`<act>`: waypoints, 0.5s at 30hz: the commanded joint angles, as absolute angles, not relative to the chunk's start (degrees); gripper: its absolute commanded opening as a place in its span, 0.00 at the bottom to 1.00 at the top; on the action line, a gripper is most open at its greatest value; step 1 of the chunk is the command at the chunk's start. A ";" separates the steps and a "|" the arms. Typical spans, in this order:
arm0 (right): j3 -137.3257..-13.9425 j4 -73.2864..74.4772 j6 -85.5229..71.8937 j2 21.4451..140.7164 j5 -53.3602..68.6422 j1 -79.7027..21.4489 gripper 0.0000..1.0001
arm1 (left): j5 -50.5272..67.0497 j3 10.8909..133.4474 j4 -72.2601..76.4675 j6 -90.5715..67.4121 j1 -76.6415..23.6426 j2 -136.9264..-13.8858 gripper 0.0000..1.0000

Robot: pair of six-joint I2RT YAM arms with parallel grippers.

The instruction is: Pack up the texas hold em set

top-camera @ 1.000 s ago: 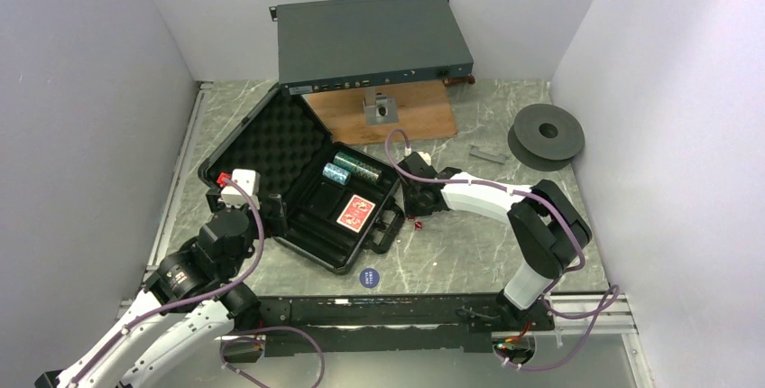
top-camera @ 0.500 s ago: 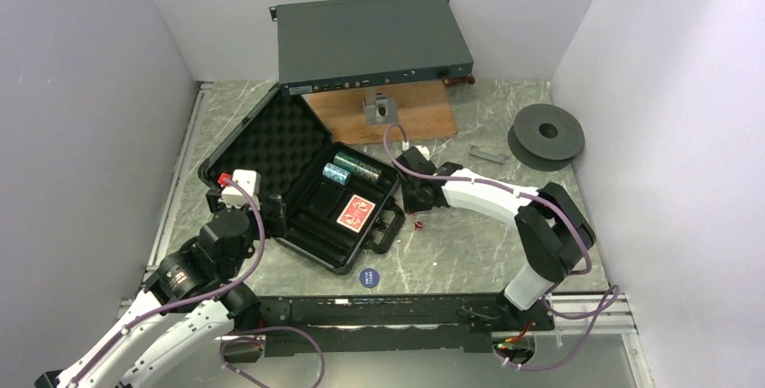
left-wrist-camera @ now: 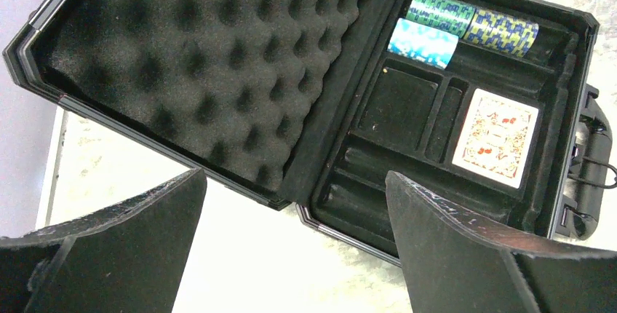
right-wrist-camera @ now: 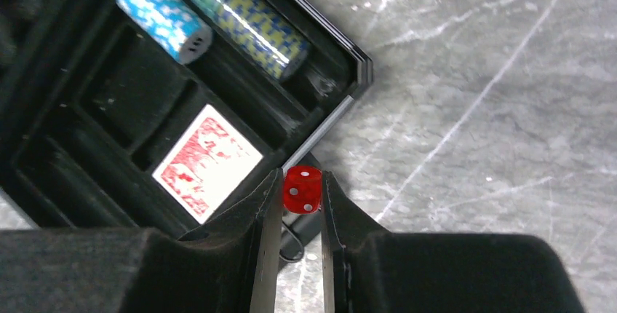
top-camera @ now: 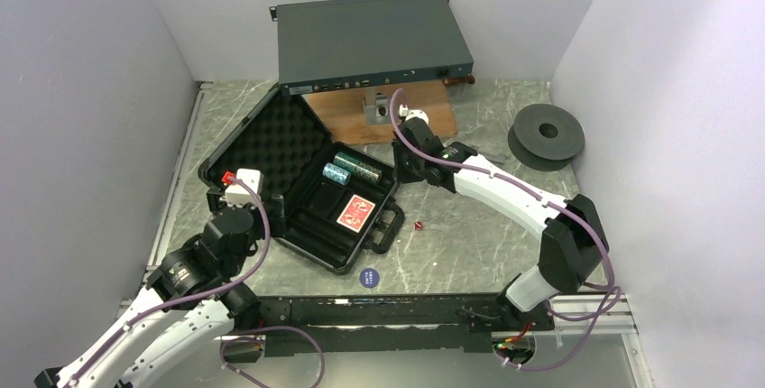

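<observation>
Briefcase open, handle near-right

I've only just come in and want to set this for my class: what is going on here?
Two robot arms are packing a poker set. The right gripper holds a red die between its fingers, at the edge of the open black briefcase. Chip stacks and a red-backed card deck already sit in the tray. A small red piece, probably another die, and a blue disc lie outside on the table. The left gripper hovers open near the case, holding nothing.
</observation>
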State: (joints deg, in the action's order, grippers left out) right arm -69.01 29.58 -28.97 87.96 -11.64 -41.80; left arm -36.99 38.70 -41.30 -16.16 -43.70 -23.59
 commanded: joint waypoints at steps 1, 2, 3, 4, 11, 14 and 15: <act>-73.98 25.76 -28.18 89.99 -7.61 -42.01 0.07 | -38.35 41.13 -41.54 -16.07 -43.76 -24.30 1.00; -74.61 25.08 -28.32 91.26 -6.85 -42.06 0.06 | -38.32 41.13 -41.57 -16.15 -43.72 -24.20 1.00; -75.12 24.45 -28.52 92.32 -6.15 -42.09 0.07 | -38.24 41.13 -41.53 -16.17 -43.70 -24.06 1.00; -75.59 23.88 -28.70 93.37 -5.48 -42.10 0.06 | -38.23 41.06 -41.51 -16.17 -43.76 -23.94 1.00; -77.78 20.78 -29.67 99.12 -2.91 -42.84 0.06 | -37.55 40.96 -41.35 -16.00 -43.68 -23.63 1.00; -78.42 20.04 -29.96 100.92 -2.37 -43.05 0.06 | -37.43 41.04 -41.31 -15.86 -43.75 -24.05 1.00; -78.54 19.70 -30.01 101.36 -2.25 -43.11 0.06 | -37.36 41.04 -41.31 -15.83 -43.77 -24.20 1.00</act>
State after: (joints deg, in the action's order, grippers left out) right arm -75.18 23.29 -29.19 100.64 -3.84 -42.65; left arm -37.17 38.72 -41.67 -16.16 -43.70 -23.83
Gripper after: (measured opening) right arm 0.238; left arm 0.995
